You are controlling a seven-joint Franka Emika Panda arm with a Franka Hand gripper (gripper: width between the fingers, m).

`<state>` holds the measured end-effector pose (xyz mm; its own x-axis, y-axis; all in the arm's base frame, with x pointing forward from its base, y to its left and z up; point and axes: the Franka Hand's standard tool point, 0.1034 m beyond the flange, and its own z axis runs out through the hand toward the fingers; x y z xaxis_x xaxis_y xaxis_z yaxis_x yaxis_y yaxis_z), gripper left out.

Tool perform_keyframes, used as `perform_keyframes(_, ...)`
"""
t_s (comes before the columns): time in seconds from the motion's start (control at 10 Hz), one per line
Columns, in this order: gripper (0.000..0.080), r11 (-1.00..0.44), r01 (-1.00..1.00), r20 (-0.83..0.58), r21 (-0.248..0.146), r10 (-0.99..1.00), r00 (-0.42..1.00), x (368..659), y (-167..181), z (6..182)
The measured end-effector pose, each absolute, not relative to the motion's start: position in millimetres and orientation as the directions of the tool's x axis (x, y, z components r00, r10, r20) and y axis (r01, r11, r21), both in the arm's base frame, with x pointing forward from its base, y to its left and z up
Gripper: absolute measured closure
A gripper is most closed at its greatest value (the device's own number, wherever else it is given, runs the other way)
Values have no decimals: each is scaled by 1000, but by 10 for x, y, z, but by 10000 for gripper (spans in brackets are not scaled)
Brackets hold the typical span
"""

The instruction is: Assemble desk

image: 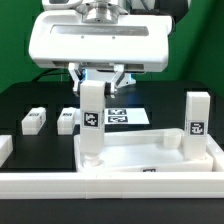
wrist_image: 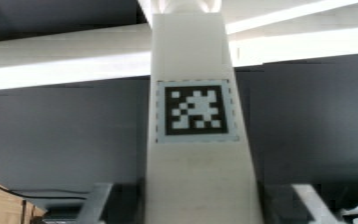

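A black desk (image: 30, 100) fills the scene, with a green backdrop (image: 12, 50) across the back. A long rail (image: 60, 187) runs along the near edge. Just behind it, centre to right, lies the white top (image: 140, 152), rim up. The marker board (image: 130, 116) lies flat beyond it. One left leg (image: 92, 125) stands upright at the top's left end, and a right leg (image: 197, 118) at its right end. Two loose legs (image: 33, 121) (image: 67, 120) lie further left on the desk. The hand (image: 93, 88) is closed narrowly on the left leg's upper end, whose tag (wrist_image: 197, 110) faces the wrist view
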<state>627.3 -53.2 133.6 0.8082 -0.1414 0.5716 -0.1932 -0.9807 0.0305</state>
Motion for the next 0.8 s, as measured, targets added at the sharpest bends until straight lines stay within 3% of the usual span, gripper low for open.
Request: perform_keyframes(0.8,506,-983,-178,603,43,-116,789,6282,-458,1294)
